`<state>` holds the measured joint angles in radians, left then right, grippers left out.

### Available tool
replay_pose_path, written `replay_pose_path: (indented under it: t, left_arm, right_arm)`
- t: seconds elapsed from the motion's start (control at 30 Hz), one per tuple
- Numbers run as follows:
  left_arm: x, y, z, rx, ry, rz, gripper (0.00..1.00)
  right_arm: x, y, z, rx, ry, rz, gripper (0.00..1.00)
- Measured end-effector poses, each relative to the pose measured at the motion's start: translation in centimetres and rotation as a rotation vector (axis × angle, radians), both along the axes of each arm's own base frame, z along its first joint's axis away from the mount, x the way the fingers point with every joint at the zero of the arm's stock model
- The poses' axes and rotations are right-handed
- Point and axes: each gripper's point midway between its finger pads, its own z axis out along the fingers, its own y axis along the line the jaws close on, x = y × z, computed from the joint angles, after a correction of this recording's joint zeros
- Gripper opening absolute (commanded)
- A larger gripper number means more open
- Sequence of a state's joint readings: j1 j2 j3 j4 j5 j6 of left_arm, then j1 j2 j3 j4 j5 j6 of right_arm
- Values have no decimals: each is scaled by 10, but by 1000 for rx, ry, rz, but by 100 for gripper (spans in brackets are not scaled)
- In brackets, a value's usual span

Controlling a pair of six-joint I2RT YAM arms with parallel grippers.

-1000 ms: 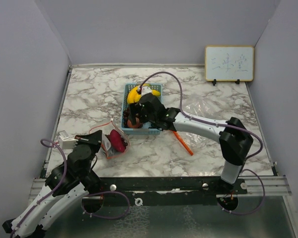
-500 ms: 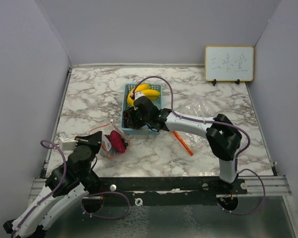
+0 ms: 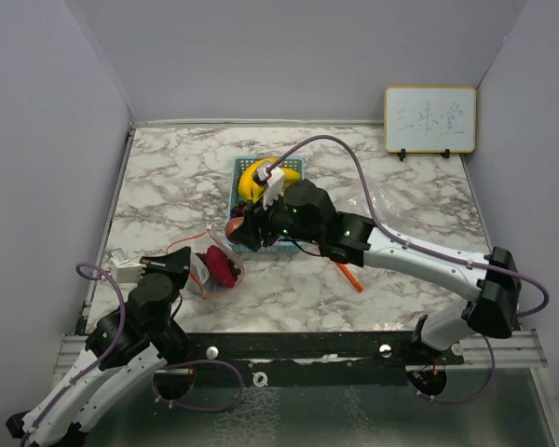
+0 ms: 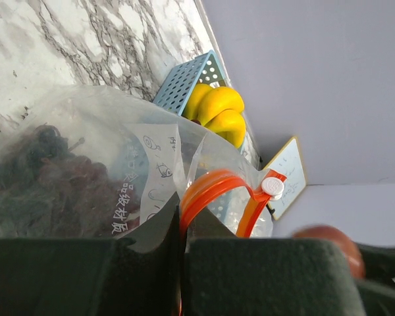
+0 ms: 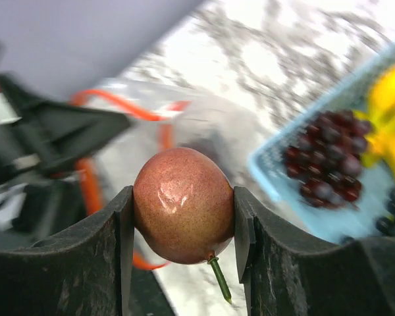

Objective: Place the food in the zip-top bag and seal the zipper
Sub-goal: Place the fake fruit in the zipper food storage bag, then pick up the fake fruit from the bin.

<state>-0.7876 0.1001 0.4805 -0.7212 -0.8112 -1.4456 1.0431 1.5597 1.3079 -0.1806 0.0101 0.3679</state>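
1. Left gripper [image 4: 183,232]: jaws pressed together on the near edge of the zip-top bag [image 4: 118,158], pinching the clear film beside the orange zipper [image 4: 210,187]. A white slider [image 4: 272,186] sits on the zipper track.
2. Zip-top bag, on the marble table [image 3: 168,177] near the front left. It is printed with small fish drawings and a column of Chinese characters [image 4: 122,201] that are too blurred to read with confidence. Mouth open, orange rim looped.
3. Magenta vegetable [image 3: 222,267]: inside the bag. The left wrist view shows only a dark mass through the film.
4. Right gripper [image 5: 183,214]: fingers [image 5: 112,253] set part-way apart and clamped on either side of the red fruit [image 5: 183,204], short green stem pointing down. The fruit [image 3: 234,225] is held above the table between the bag and the near left corner of the basket.
5. Blue mesh basket [image 3: 293,168], mid-table, just beyond the bag. It holds the grapes [image 5: 329,158] at the near end and the bananas [image 3: 254,177] at the far end.
6. Whiteboard [image 3: 429,118]: upright at the far right corner. Faint blue handwriting, apparently three characters, not legible.
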Motion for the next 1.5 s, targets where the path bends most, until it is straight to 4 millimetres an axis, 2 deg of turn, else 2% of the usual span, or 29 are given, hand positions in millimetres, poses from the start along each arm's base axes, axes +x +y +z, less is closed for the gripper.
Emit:
replay_pose_path:
  t: [0.07, 0.17, 0.27, 0.37, 0.5, 0.6, 0.67, 0.73, 0.9, 0.97, 1.03, 1.13, 1.27, 1.33, 1.37, 1.43, 1.5]
  left_arm:
    - [0, 0, 0, 3, 0, 3, 0]
    - [1, 0, -1, 10, 6, 4, 0]
    - [3, -2, -2, 18, 11, 3, 0]
    - [5, -4, -2, 27, 16, 2, 0]
    - [5, -4, 0, 29, 11, 0, 0]
    - [5, -4, 0, 31, 9, -1, 0]
    - [5, -3, 1, 28, 7, -1, 0]
    - [4, -3, 1, 27, 6, 0, 0]
    - [2, -1, 0, 26, 6, 0, 0]
    - [1, 0, 0, 25, 4, 2, 0]
    - [1, 1, -1, 28, 6, 4, 0]
    - [0, 3, -2, 33, 9, 7, 0]
    - [-1, 4, -1, 28, 4, 7, 0]
    - [-1, 4, 0, 24, 0, 8, 0]
    - [-1, 4, 0, 23, -1, 8, 0]
    - [-1, 4, 0, 22, -1, 8, 0]
    - [-1, 5, -1, 22, 1, 10, 0]
  right_arm:
    - [-27, 6, 32, 79, -38, 87, 28]
    - [-58, 18, 55, 150, -68, 203, 36]
    - [-73, 33, 45, 143, -55, 272, 57]
    - [-76, 51, 6, 78, -6, 301, 78]
    - [-67, 55, -52, -49, 52, 265, 88]
    - [-61, 51, -59, -82, 45, 227, 92]
    - [-55, 48, -52, -78, 22, 194, 93]
    - [-45, 42, -37, -62, -15, 136, 92]
    - [-18, 17, 13, 13, -118, -38, 89]
    - [-2, 8, 23, 28, -131, -110, 88]
    - [19, 0, 20, 19, -125, -181, 88]
    - [60, -8, -5, -30, -89, -280, 87]
    - [108, -10, -68, -149, -19, -364, 87]
    - [115, -11, -93, -196, 6, -372, 87]
    - [119, -10, -115, -232, 26, -372, 86]
    - [120, -4, -140, -271, 55, -357, 85]
    - [122, 0, -155, -284, 76, -344, 83]
